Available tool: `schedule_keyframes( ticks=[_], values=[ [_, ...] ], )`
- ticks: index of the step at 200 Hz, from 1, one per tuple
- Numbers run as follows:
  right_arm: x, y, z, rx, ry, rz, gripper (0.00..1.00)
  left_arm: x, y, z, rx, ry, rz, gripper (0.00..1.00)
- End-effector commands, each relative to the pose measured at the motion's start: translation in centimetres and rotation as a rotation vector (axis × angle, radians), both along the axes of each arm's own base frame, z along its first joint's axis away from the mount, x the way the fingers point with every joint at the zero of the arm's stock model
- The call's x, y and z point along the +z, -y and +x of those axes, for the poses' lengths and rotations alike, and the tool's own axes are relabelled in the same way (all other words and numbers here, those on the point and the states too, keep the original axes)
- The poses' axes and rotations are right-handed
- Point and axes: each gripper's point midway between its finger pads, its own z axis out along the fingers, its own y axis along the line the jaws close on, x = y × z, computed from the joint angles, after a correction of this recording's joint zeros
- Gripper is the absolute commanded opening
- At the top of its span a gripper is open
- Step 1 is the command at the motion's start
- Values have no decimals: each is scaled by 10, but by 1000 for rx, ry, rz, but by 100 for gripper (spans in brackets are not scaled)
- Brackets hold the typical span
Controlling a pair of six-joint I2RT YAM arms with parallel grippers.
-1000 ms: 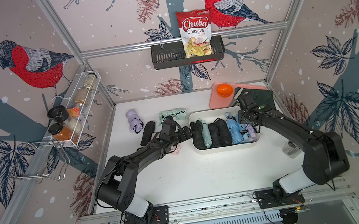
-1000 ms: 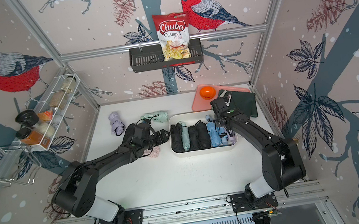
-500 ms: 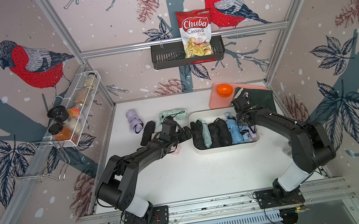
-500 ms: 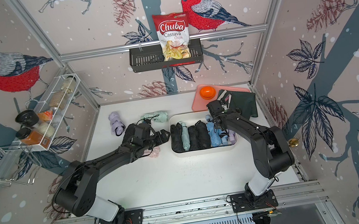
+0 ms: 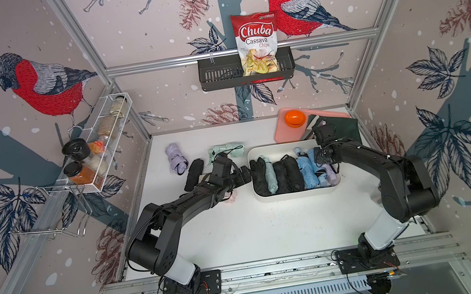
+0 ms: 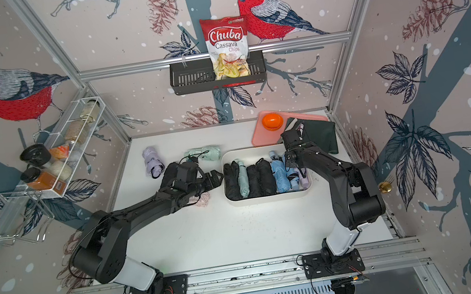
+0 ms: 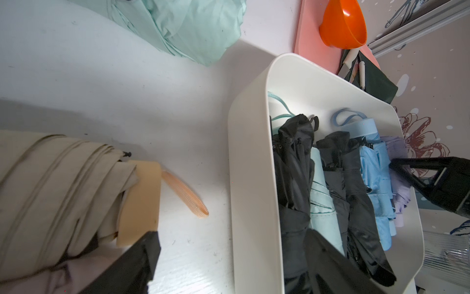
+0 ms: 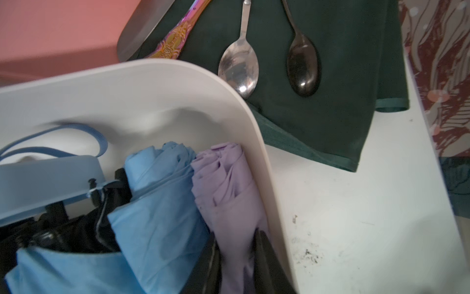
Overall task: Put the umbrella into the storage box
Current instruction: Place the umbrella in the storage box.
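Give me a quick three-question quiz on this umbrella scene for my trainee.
1. True or false: the left gripper is open.
2. Which does the right gripper straddle? A black umbrella; B lilac umbrella; C mint umbrella.
3. Fill in: the bowl sits on the ___ tray.
Key: 1 true; 2 B; 3 pink.

Soft, even light fills both top views, leaving faint shadows on the table [image 5: 271, 230]. Straight lines bow near the picture edges. In the right wrist view the blue strap [image 8: 76, 128] shows clearly.
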Motion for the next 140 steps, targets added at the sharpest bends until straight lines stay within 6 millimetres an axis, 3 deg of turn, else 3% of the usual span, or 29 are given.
schedule_keyframes(
  ticks=[1,65,140],
  values=[
    [-28,-4,-18,17,-122,72,25,5,2,1,-5,14,-11,92],
    [-53,5,-40,-25,-265,45,20,6,2,2,0,12,-6,92],
    [-19,-1,-43,-17,-258,-72,20,8,-1,4,11,14,7,92]
  ],
)
